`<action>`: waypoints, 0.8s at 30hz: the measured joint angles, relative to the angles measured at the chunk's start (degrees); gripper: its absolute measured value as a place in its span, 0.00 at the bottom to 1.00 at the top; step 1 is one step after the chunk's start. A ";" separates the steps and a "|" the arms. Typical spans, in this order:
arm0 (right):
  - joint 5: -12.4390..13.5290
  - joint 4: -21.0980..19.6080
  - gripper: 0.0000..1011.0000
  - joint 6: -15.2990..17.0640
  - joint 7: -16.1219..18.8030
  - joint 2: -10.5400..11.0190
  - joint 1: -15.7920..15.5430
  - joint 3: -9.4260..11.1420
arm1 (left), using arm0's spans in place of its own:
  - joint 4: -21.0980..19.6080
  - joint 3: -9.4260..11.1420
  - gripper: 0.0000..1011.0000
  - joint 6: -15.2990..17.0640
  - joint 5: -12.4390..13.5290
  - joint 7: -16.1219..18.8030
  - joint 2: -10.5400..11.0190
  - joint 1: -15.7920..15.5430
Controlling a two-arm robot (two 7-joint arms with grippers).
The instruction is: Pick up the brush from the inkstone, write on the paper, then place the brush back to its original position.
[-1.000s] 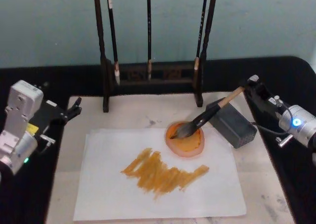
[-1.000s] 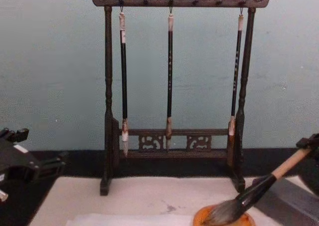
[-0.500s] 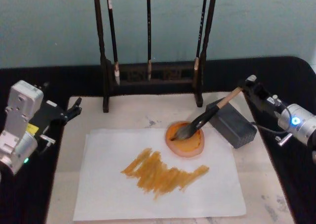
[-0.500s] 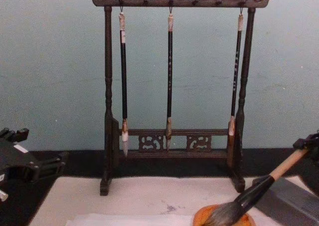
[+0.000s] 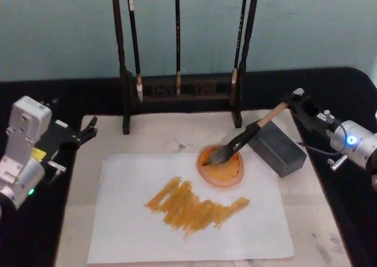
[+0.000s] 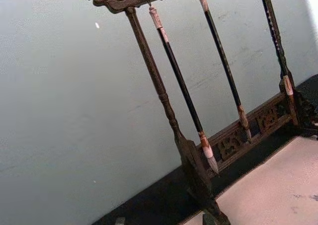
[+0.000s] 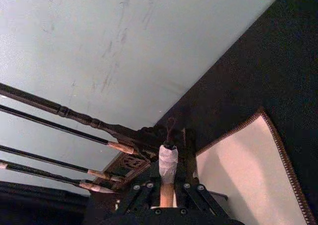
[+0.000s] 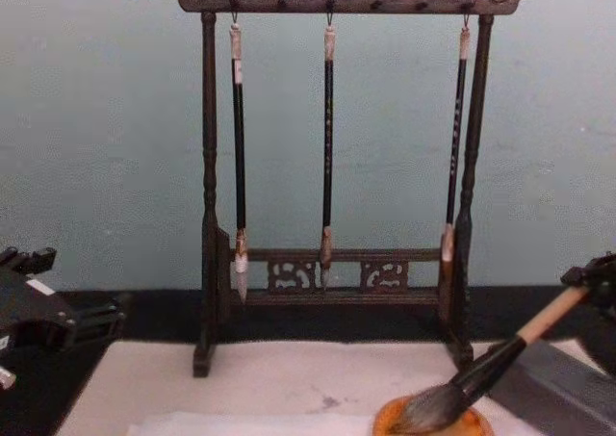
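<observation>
In the head view the right gripper (image 5: 294, 100) is clamped on the top end of the brush (image 5: 250, 131) over the far right corner of the cream mat (image 5: 153, 131). The brush slants down across a corner of a grey block (image 5: 278, 150) and its bristles sit in an orange dish (image 5: 222, 172) at the far right of the paper (image 5: 135, 231). Whether the handle touches the block is hard to tell. Orange strokes (image 5: 194, 207) cross the paper's middle. The left gripper (image 5: 88, 129) hangs at the mat's far left corner, fingers parted, well apart from the paper. The left wrist view looks at the wooden rack (image 6: 164, 101) and its three thin brushes, the rack's foot cut off. In the right wrist view the fingers (image 7: 141, 197) close on the tan handle just below the white-wrapped end, and the rest of the brush is hidden behind the gripper. In the chest view the bristles meet the dish at the bottom edge — the dish is cut off — and the right gripper is half out of frame.
</observation>
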 joint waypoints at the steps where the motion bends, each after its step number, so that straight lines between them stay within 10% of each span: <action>1: 0.46 0.24 0.16 0.25 -0.03 0.02 0.16 -0.09 | 0.00 0.00 1.00 0.00 0.00 0.00 0.00 0.00; 24: 4.68 2.51 0.16 1.17 -0.48 0.84 1.13 -1.75 | 0.00 0.00 1.00 0.00 0.00 0.00 0.00 0.00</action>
